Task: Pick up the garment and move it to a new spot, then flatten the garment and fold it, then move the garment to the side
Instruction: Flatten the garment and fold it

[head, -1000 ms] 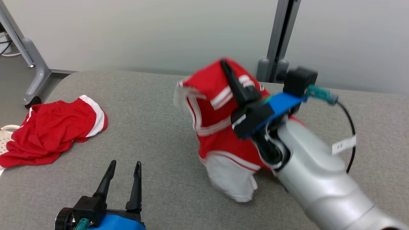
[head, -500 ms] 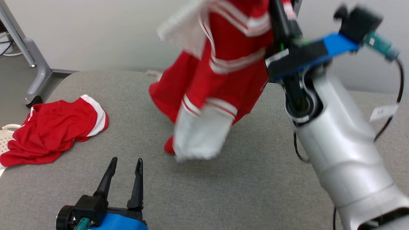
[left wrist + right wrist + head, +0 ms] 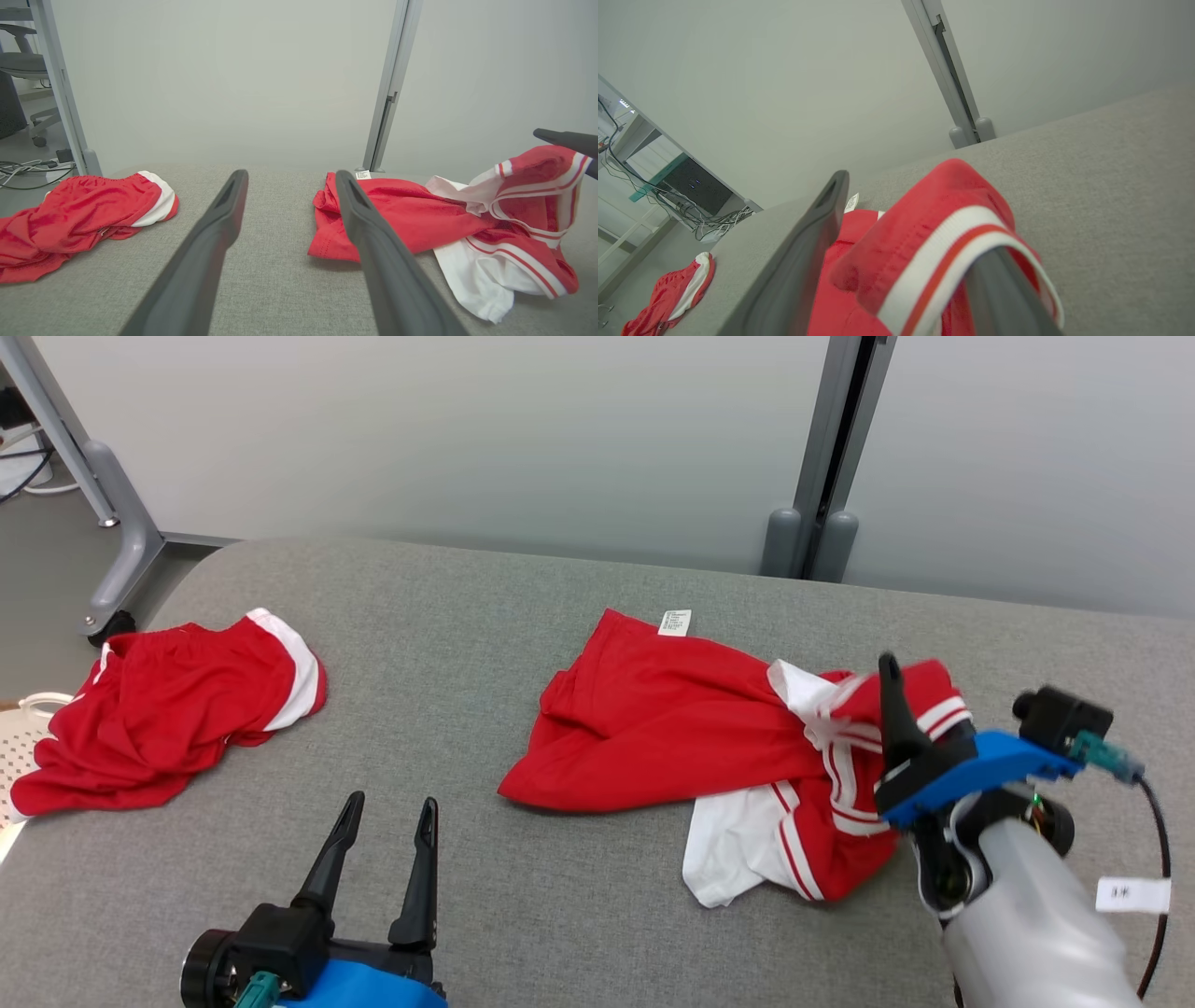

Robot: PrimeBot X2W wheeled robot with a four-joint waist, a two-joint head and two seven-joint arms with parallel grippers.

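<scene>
The garment (image 3: 672, 728) is red with white panels and stripes and lies rumpled on the grey padded table (image 3: 467, 616), right of centre. My right gripper (image 3: 920, 709) stands open at its right end. A striped hem (image 3: 952, 233) is draped over one finger, and the other finger (image 3: 817, 242) is bare. My left gripper (image 3: 392, 803) is open and empty near the front edge, well left of the garment (image 3: 411, 219). It holds nothing between its fingers (image 3: 219, 224).
A second red and white garment (image 3: 168, 709) lies crumpled at the table's left edge. A grey post (image 3: 822, 476) rises behind the table and a wheeled frame leg (image 3: 112, 551) stands at the far left. A white basket (image 3: 19, 747) sits beside the left edge.
The right arm swung the garment up high, then brought it down to the right. The garment now lies spread on the table, and the right jaws have opened.
</scene>
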